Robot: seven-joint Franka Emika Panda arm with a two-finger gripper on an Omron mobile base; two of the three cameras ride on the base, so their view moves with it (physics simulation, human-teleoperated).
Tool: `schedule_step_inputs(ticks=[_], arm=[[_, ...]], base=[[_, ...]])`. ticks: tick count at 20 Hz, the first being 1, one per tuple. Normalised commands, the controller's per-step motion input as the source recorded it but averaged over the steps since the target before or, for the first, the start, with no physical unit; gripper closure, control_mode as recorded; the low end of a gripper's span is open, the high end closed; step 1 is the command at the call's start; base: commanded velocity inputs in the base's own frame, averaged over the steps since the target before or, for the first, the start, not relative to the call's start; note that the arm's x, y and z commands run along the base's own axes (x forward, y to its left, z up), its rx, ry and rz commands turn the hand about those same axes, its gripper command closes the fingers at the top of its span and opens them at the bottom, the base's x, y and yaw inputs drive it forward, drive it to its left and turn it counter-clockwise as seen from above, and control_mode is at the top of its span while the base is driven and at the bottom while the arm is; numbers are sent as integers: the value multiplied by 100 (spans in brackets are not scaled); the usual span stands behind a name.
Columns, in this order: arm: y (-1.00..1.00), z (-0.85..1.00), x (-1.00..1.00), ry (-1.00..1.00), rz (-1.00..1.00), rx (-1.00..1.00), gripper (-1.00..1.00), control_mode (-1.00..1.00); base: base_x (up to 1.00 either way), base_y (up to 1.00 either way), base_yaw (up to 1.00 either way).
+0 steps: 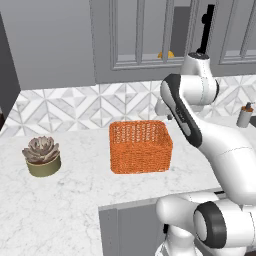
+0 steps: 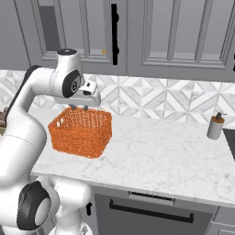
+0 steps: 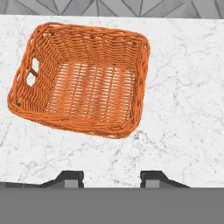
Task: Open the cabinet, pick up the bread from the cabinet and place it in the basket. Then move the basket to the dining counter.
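While the pincer is hovering apart and empty over the basket, it should be rising squarely toward the cabinet handle; bread is waiting behind glass.

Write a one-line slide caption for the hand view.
Open gripper looks down on the empty orange basket sitting on the marble worktop.

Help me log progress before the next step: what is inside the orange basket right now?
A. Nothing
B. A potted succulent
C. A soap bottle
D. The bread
A: the hand view looks straight into the basket and shows just its bare woven bottom, while the bread sits behind the cabinet's glass.
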Motion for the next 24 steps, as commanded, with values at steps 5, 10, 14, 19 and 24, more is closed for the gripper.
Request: schedule_step_inputs(ticks=[5,10,14,19,24], arm=[[-9,0,0,0,0,1,-100,-100],[-38,53,1,-26,-3,0,-100,-100],[-34,100,-11,-43,-7,1,-100,-100],[-37,100,-1,-46,-5,0,-100,-100],[-27,100,0,-36,-4,0,-100,-100]], base=[[0,0,0],[0,0,0],[0,0,0],[0,0,0],[0,0,0]])
